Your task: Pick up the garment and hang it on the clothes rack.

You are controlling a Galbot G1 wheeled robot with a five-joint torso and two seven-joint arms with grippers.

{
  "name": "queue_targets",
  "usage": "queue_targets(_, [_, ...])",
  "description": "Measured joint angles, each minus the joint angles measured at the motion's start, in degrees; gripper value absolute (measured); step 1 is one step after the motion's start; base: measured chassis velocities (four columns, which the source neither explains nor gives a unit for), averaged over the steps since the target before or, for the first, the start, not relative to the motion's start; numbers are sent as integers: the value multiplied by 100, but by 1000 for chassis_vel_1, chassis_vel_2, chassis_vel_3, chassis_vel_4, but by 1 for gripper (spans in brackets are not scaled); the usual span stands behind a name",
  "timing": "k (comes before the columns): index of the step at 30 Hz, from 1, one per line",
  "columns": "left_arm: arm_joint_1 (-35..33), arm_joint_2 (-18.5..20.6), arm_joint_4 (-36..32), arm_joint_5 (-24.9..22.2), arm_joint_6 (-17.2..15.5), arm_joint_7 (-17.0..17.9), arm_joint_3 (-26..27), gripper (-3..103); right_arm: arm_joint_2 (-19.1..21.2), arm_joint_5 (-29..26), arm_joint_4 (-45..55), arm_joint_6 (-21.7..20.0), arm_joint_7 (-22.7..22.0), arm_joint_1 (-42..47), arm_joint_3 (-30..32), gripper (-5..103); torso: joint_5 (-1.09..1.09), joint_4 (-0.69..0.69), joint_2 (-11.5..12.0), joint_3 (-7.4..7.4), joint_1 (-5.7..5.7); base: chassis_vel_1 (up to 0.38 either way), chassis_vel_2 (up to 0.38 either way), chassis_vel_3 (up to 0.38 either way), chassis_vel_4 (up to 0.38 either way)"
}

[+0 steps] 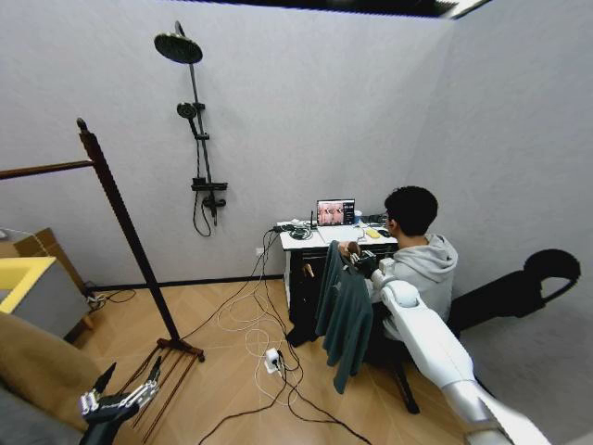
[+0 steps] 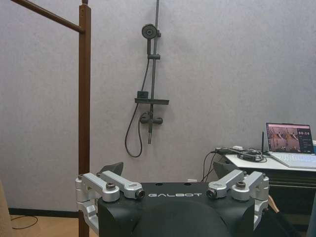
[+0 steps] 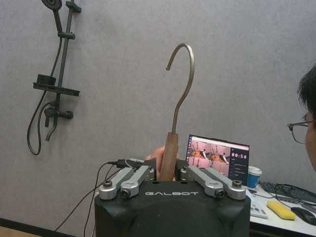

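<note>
Your right arm reaches out ahead, right gripper [image 1: 356, 263] clamped on the hanger neck, hook [image 3: 180, 79] upright. The garment [image 1: 345, 313] hangs limp, well apart from the clothes rack [image 1: 120, 218]. Your left gripper [image 1: 119, 400] sits low, fingers spread, empty.

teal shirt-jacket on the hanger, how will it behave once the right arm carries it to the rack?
Probably floppy: the garment drapes in loose folds below the right gripper, so it may sway. The hanger looks stiff, its metal hook upright above the closed fingers. Likely light, since one gripper holds it.
</note>
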State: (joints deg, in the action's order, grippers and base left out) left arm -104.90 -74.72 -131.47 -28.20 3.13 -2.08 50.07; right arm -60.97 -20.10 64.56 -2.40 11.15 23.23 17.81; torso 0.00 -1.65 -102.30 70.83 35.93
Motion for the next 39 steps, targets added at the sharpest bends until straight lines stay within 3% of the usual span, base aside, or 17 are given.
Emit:
queue_targets(1, [0, 0, 0, 0, 0, 0, 0, 100, 3, -30, 38, -23, -25, 12, 2, 11, 1, 0, 0, 0, 0, 0, 0, 0, 0])
queue_targets(2, [0, 0, 0, 0, 0, 0, 0, 100, 8, -71, 87, -54, -55, 24, 7, 10, 0, 1, 0, 0, 1, 0, 0, 0, 0])
queue_targets(12, [0, 0, 0, 0, 0, -2, 0, 100, 229, -521, 1196, -364, -267, 325, 0, 10, -1, -2, 0, 0, 0, 0, 0, 0, 0])
queue_targets(13, [0, 0, 0, 0, 0, 0, 0, 100, 328, -763, 1697, -553, -341, 430, -84, 10, -1, -2, 0, -1, 0, 0, 0, 0, 0])
queue_targets(21, [0, 0, 0, 0, -1, -1, 0, 100, 419, -1324, 2912, -1061, -400, 278, -303, 10, -3, 1, 0, -1, -1, 32, 32, 31, 28])
queue_targets(27, [0, 0, 0, 0, 0, 0, 0, 100, 409, -1511, 3245, -1437, -518, 202, -402, 10, 0, 1, 0, 0, 0, 89, 87, 89, 83])
queue_targets(39, [0, 0, 0, 0, 0, 0, 0, 100, 432, -1386, 3098, -1483, -495, 337, -220, 10, -1, 1, 0, 0, 0, 112, 107, 114, 115])
